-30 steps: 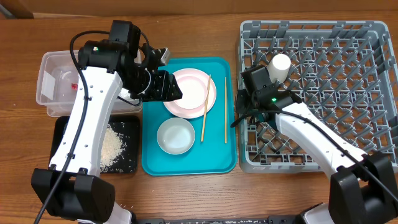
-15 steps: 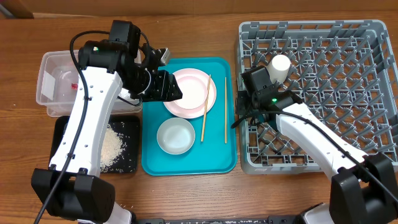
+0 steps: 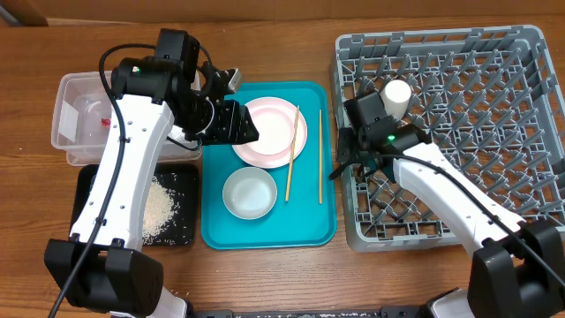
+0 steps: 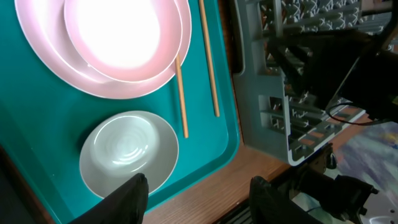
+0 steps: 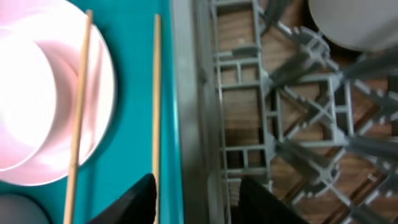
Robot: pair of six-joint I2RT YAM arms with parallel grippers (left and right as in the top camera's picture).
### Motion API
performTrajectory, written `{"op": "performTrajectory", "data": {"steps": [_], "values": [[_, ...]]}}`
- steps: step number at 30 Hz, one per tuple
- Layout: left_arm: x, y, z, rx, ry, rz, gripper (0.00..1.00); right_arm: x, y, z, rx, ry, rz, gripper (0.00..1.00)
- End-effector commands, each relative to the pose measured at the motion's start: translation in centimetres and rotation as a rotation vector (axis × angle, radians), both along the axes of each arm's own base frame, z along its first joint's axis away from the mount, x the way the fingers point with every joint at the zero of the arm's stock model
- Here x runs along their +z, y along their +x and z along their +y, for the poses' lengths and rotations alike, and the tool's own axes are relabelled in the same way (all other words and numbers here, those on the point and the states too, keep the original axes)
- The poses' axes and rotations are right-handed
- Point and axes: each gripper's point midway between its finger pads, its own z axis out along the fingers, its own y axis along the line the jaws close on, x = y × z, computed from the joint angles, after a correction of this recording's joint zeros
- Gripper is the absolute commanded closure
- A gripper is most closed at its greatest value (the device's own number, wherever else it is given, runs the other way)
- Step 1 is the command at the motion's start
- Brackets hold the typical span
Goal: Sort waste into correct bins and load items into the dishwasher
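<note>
My right gripper (image 3: 340,161) is open and straddles the left wall of the grey dishwasher rack (image 5: 186,93), one finger over the teal tray and one inside the rack. A cream cup (image 3: 396,95) stands in the rack (image 3: 477,115). My left gripper (image 3: 244,124) hangs open and empty over the left rim of the pink plate (image 3: 269,140), which carries a pink bowl (image 4: 124,31). A grey-white bowl (image 3: 249,193) and two chopsticks (image 3: 290,155) (image 3: 320,159) lie on the teal tray. The left wrist view shows my left gripper (image 4: 202,202) above that bowl (image 4: 127,152).
The teal tray (image 3: 309,225) sits between the bins and the rack. At the left a clear tub (image 3: 84,119) holds a red wrapper (image 3: 106,122). In front of it a black tray (image 3: 181,234) holds rice (image 3: 157,208).
My right gripper's jaws have parted from the rack's left wall. The rack has turned slightly, with its far left corner nearer the teal tray. The left arm has not moved.
</note>
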Motion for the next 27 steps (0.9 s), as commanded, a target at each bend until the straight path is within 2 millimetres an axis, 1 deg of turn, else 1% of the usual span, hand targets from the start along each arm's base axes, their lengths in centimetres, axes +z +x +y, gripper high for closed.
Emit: {"op": "performTrajectory", "data": {"steps": [1, 4, 7, 9, 11, 14, 17, 19, 20, 21, 25, 27], "values": [[0.0, 0.3, 0.0, 0.014, 0.0, 0.003, 0.5, 2.9, 1.7, 0.5, 0.018, 0.014, -0.079, 0.53], [0.1, 0.7, 0.0, 0.02, -0.003, -0.01, 0.55, 4.5, 2.7, 1.0, 0.06, 0.008, -0.126, 0.52], [0.2, 1.4, 0.6, 0.062, -0.01, -0.02, 0.56, 6.7, 3.5, 1.6, 0.086, 0.026, -0.163, 0.51], [0.3, 2.0, 1.1, 0.093, -0.014, -0.026, 0.55, 8.1, 3.7, 2.5, 0.115, 0.065, -0.175, 0.51], [0.4, 2.7, 1.9, 0.139, -0.02, -0.032, 0.55, 9.1, 3.6, 3.9, 0.154, 0.131, -0.175, 0.51], [0.5, 3.3, 3.0, 0.216, -0.031, -0.016, 0.53, 9.4, 2.8, 5.7, 0.207, 0.233, -0.145, 0.52], [0.5, 3.5, 3.5, 0.241, -0.033, -0.008, 0.48, 8.7, 2.4, 6.0, 0.17, 0.273, -0.101, 0.52], [0.5, 3.5, 3.4, 0.24, -0.032, -0.009, 0.4, 8.1, 2.0, 6.2, 0.163, 0.279, -0.081, 0.52], [0.5, 3.5, 3.4, 0.239, -0.033, -0.009, 0.1, 7.8, 1.7, 6.4, 0.168, 0.277, -0.073, 0.52], [0.5, 3.5, 3.4, 0.239, -0.032, -0.009, 0.0, 7.6, 1.5, 6.5, 0.173, 0.275, -0.067, 0.52], [0.3, 3.5, 3.8, 0.246, -0.009, -0.011, 0.0, 6.8, 0.5, 7.5, 0.197, 0.269, -0.043, 0.52], [0.3, 3.6, 3.8, 0.247, -0.008, -0.018, 0.0, 6.3, 0.0, 8.1, 0.182, 0.271, -0.025, 0.52]]}}
